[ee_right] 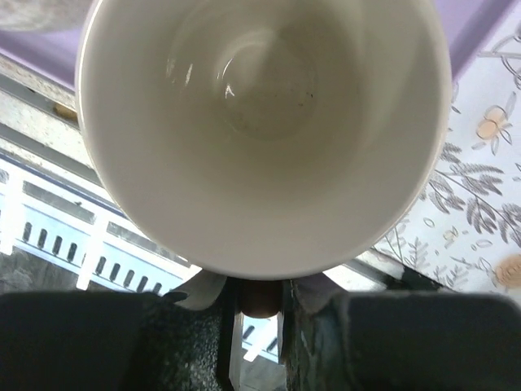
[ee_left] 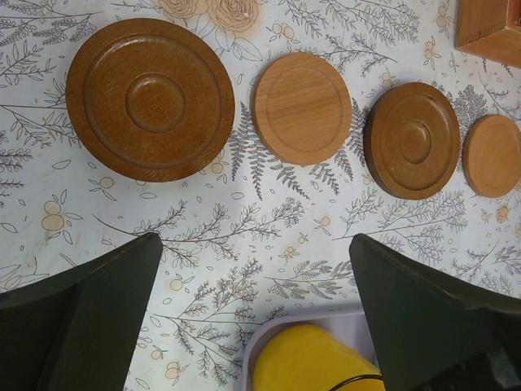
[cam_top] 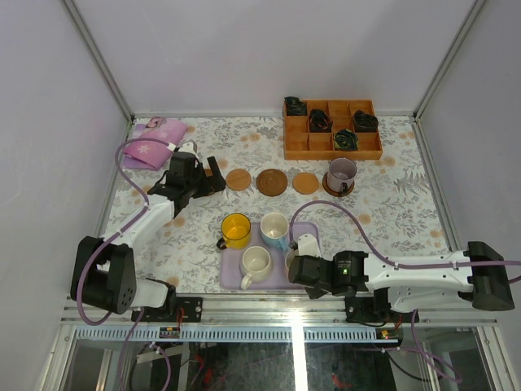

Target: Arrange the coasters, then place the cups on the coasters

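1. Top view. A row of thin round wooden discs lies on the floral-patterned bench (cam_top: 391, 220): a light tan coaster (cam_top: 238, 179), a dark grooved coaster (cam_top: 272, 182) and a second tan coaster (cam_top: 306, 182). At the 3 o'clock end, a greyish-purple ceramic mug (cam_top: 342, 173) stands on another dark disc.
2. Top view. At 6 o'clock of the row, a flat lavender rectangular tray (cam_top: 277, 282) carries a yellow mug (cam_top: 236, 230), a light blue mug (cam_top: 274, 230) and a cream-white mug (cam_top: 256, 265).
3. Top view. The left end effector (cam_top: 213, 175) hovers at the row's 9 o'clock end. The right end effector (cam_top: 299, 262) is at the tray's 3 o'clock side, against a partly hidden pale cup (cam_top: 307, 243).
4. Left wrist view. The fingers are wide apart and hold nothing. A dark ringed coaster (ee_left: 151, 98) lies at 11 o'clock, with three more discs running toward 3 o'clock. The yellow mug is at 6 o'clock.
5. Right wrist view. The pale cup's inside fills the frame. The dark fingers sit close together beneath its rim at 6 o'clock; they are clamped on it.
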You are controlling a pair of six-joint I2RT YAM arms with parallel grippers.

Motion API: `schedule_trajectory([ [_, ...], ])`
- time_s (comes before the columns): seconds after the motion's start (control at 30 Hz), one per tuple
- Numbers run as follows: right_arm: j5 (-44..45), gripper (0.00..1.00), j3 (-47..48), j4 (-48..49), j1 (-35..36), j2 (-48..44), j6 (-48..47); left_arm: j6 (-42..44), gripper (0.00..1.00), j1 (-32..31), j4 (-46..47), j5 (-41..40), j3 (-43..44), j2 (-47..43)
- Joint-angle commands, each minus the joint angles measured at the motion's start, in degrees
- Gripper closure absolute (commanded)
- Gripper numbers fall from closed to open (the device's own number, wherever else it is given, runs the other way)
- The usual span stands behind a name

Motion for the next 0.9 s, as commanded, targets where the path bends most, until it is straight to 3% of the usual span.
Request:
schedule_trajectory([
  [0.0, 5.45, 1.0, 5.88, -6.19, 1.52, -3.52, 3.56, -0.2, 0.0, -0.42, 2.92, 0.63, -0.69, 0.2],
  [0.3, 22.51, 1.0, 14.93, -18.34, 1.73, -2.77, 10.32, 0.19, 0.0, -0.38, 2.49, 0.41, -0.34, -0.08],
  [0.4, 26.77, 1.0, 19.61, -21.51, -1.48, -0.12, 9.52, 0.51, 0.0, -0.39, 1.88, 0.28, 0.27, -0.16],
  [0.67, 18.62, 1.0, 23.48, -5.45, -20.52, 1.67, -10.57, 1.26, 0.0, -0.39, 0.34, -0.42, 1.58, -1.65],
  [0.87, 17.24, 1.0, 30.1, -1.91, -27.48, 11.28, -18.0, 3.13, 0.0, -0.39, -0.44, -3.1, 1.5, -3.33],
])
